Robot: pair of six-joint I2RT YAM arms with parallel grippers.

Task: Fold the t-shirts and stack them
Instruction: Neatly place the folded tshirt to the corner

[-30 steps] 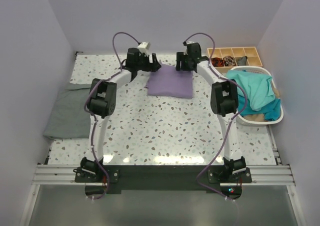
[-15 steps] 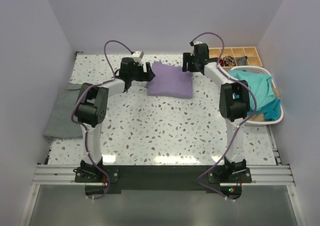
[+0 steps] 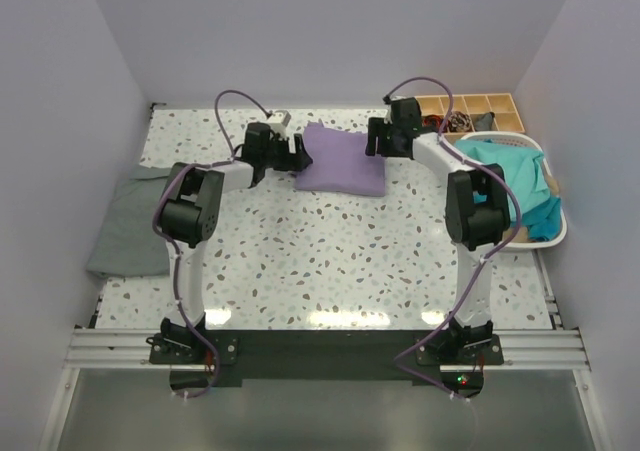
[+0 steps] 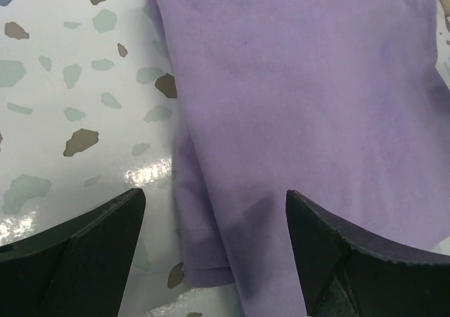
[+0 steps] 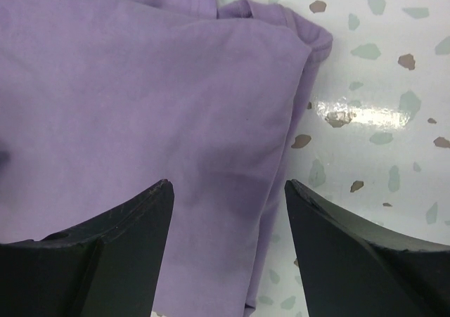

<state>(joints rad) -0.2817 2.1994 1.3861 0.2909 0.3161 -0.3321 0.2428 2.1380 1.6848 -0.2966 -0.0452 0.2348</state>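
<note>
A folded lavender t-shirt (image 3: 342, 163) lies flat at the back middle of the table. My left gripper (image 3: 298, 153) hovers open over its left edge; in the left wrist view the hem (image 4: 204, 254) sits between the wide-apart fingers (image 4: 91, 247), with the left gripper (image 4: 214, 204) holding nothing. My right gripper (image 3: 378, 141) is open above the shirt's right edge (image 5: 288, 155), one finger over cloth, the other over table, and the right gripper (image 5: 228, 190) is empty. A grey t-shirt (image 3: 130, 226) lies at the table's left side. Teal t-shirts (image 3: 510, 186) are heaped in the basket.
A white plastic basket (image 3: 555, 233) stands at the right edge. Behind it sits a small wooden compartment tray (image 3: 480, 106) with small items. Walls close in the back and both sides. The speckled tabletop (image 3: 330, 261) stretches toward the arm bases.
Both grippers have moved from the shirt's far edge to its sides and come nearer, the left one to the left edge, the right one to the right edge. The shirt has not shifted.
</note>
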